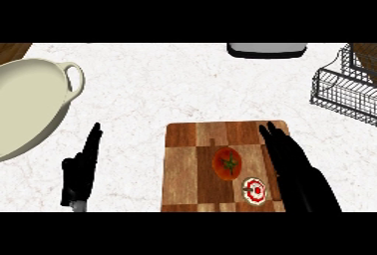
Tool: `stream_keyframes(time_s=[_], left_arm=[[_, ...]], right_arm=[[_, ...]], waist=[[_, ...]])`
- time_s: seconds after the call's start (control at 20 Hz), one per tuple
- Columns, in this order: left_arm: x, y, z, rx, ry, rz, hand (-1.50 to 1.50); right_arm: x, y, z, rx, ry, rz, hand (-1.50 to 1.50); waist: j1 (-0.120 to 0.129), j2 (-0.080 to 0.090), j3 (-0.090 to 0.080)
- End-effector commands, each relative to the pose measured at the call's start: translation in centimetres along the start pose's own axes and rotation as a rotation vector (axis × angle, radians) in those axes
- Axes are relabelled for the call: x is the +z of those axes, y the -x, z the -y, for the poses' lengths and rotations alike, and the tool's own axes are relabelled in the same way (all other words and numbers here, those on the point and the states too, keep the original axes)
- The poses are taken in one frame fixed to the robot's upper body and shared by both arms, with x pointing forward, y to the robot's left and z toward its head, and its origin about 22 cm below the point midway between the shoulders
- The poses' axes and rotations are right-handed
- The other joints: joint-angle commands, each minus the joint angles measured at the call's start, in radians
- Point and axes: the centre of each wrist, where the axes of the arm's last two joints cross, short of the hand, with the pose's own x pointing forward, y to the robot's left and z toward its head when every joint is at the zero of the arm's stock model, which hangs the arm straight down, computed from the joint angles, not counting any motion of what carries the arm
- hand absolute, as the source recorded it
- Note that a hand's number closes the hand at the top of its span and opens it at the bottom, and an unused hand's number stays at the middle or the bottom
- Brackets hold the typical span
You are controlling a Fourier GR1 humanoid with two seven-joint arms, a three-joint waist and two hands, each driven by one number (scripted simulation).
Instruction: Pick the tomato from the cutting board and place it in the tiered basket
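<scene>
The tomato [227,163] is lying on the board [182,169], near its middle. The right hand [293,167] is hovering just right of it over the board's right edge, fingers straight and apart from the tomato. A small red-and-white disc [255,191] is sitting nearer, beside that hand. The left hand [81,172] is resting open at the left. The basket [346,89] is standing at far right, a pot [29,102] at far left.
</scene>
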Motion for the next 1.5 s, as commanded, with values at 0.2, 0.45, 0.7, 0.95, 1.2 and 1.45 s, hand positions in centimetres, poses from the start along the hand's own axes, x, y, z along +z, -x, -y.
stream_keyframes(time_s=[0.2,0.45,0.7,0.95,1.2,1.45], left_arm=[[1.4,0.8,-0.4,-0.016,0.000,-0.057,0.00],[0.6,1.2,0.1,-0.007,-0.004,-0.059,0.00],[0.7,1.6,0.8,0.009,0.012,-0.057,0.00],[0.7,1.1,0.3,-0.008,-0.003,-0.064,0.00],[1.6,2.6,0.4,0.000,0.008,-0.066,0.00],[0.7,1.9,2.5,0.004,0.011,-0.065,0.00]], right_arm=[[-0.5,-3.1,-3.8,0.035,-0.067,-0.033,-1.50],[-0.9,-4.0,-3.4,0.071,-0.095,-0.033,-1.50],[-3.3,-2.9,-3.4,0.164,-0.188,-0.125,-1.50],[-2.1,-3.2,-3.6,0.142,-0.212,-0.134,-1.50],[-4.3,-2.5,-4.1,0.166,-0.230,-0.146,-1.50],[-5.4,-2.9,-5.6,0.179,-0.268,-0.160,-1.50]], waist=[[-0.001,0.004,-0.005],[-0.005,0.004,-0.005],[-0.003,0.006,-0.005],[-0.007,0.004,-0.005],[-0.005,0.005,-0.005],[-0.005,0.006,-0.005]])
